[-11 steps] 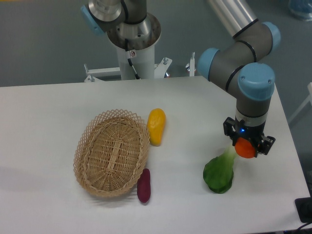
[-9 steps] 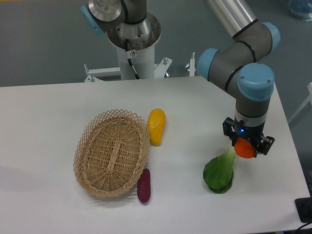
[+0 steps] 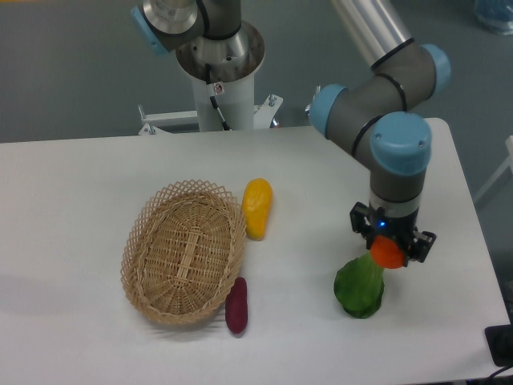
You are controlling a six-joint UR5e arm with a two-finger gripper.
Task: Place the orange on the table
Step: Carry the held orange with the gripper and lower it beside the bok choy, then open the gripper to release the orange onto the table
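Observation:
The orange (image 3: pixel 386 253) is small, round and bright, held between the black fingers of my gripper (image 3: pixel 388 249), which is shut on it. It hangs over the right part of the white table (image 3: pixel 96 200), right above the pale stalk end of the green leafy vegetable (image 3: pixel 360 287). The gripper's body hides the top of the orange. I cannot tell how high above the tabletop it hangs.
An oval wicker basket (image 3: pixel 183 250) lies left of centre. A yellow-orange mango-like fruit (image 3: pixel 257 208) lies beside its upper right rim, and a dark purple vegetable (image 3: pixel 236 305) by its lower right rim. The table's right edge (image 3: pixel 478 233) is close to the arm.
The gripper has moved left and slightly down with the orange, from beside the green vegetable's stalk to directly over it. Nothing else has shifted.

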